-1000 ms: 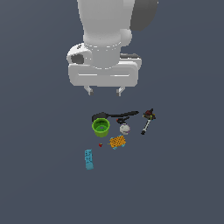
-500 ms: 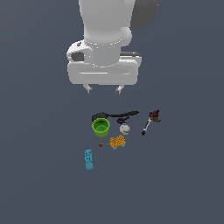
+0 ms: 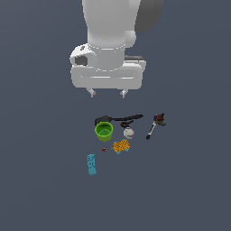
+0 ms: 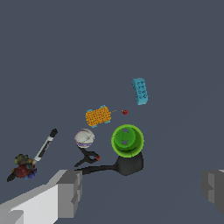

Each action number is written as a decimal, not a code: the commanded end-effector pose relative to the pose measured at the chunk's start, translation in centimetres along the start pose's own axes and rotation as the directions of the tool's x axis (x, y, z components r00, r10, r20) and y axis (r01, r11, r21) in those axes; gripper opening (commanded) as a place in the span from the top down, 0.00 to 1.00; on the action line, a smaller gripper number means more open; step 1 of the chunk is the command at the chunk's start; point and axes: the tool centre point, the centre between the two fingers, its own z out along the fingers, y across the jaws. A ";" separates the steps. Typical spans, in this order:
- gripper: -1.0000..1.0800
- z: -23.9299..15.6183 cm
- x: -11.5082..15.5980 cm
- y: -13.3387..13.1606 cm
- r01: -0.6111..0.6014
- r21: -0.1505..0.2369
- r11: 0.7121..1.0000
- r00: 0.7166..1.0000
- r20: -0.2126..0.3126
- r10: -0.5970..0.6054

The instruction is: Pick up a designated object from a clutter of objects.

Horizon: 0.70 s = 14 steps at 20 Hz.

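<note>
The long black spatula [image 3: 118,119] lies flat behind the green cup [image 3: 104,131], its oval head beside the cup and its handle running toward the exterior view's right. In the wrist view the spatula [image 4: 118,166] touches the cup [image 4: 127,140]. My gripper [image 3: 107,94] hangs open and empty above the clutter, a little behind the spatula; its two fingers [image 4: 70,192] frame the wrist view. Other clutter: a white ball [image 3: 128,132], an orange gridded block [image 3: 121,146], a light blue bar [image 3: 91,164], a tiny red dot [image 3: 103,149].
A white marker with black ends and a separate dark reddish toy lie at the exterior view's right of the clutter. A small black clamp [image 4: 87,156] lies between the ball and the spatula handle. The floor is plain dark grey.
The arm has barely moved. The reddish toy has shifted a little to the exterior view's right; the other objects have not moved.
</note>
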 end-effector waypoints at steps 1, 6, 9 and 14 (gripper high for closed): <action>0.04 0.6 -0.1 -0.1 -0.022 0.001 1.000 1.000 0.001 0.022; 0.04 2.4 -0.3 -0.5 -0.091 0.002 0.996 0.996 0.002 0.091; 0.04 3.8 -0.6 -0.8 -0.146 0.004 0.989 0.989 0.004 0.146; 0.04 6.6 -1.3 -1.4 -0.257 0.006 0.966 0.966 0.007 0.257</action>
